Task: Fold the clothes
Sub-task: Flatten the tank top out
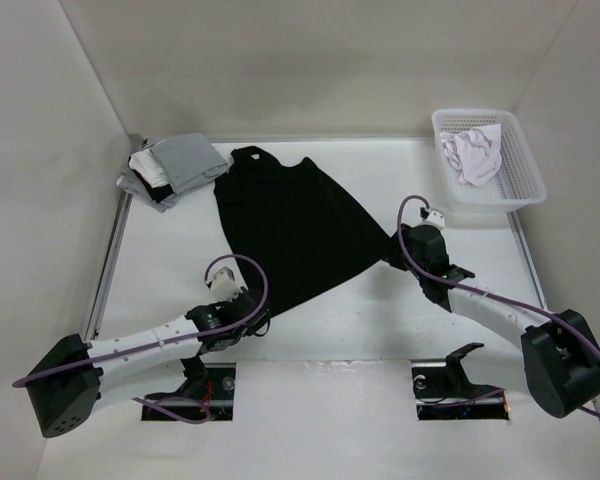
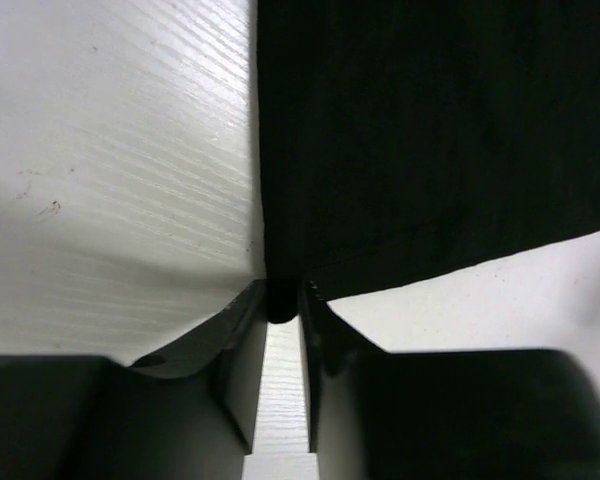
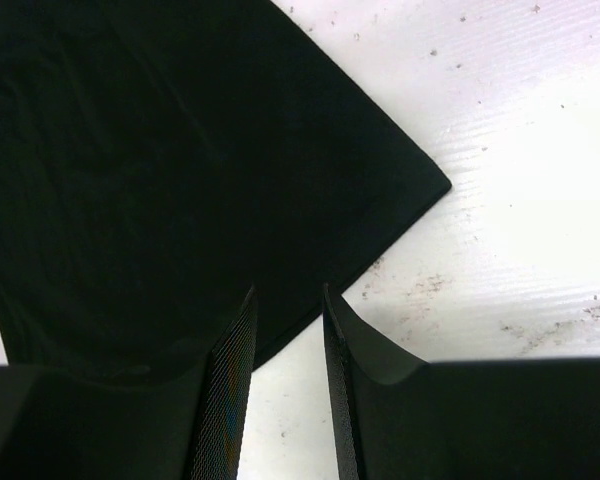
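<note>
Plain black sleeveless top of thin soft fabric [image 1: 285,225] lies spread flat mid-counter, neck end toward the far left, hem fanned toward the arms; no fold made yet. Laid out flat like this so both hem corners can be lifted together, probably for a first fold. Left gripper [image 2: 283,300] sits at the near-left hem corner, jaws narrow with the corner bunched between the tips; reads as a pinch on the top. Right gripper [image 3: 288,300] is at the right side of the hem, jaws spread and straddling the hem edge, nothing clamped; the actual corner lies flat just ahead of it, to its right. Just beside the top's neck end sits a folded stack of grey, white and black garments [image 1: 175,168], likely finished pieces. Far right, a white plastic mesh basket [image 1: 525,175] holds a crumpled white garment [image 1: 472,152]. White, lightly speckled counter [image 1: 380,330]; plain pale walls close round three sides.
</note>
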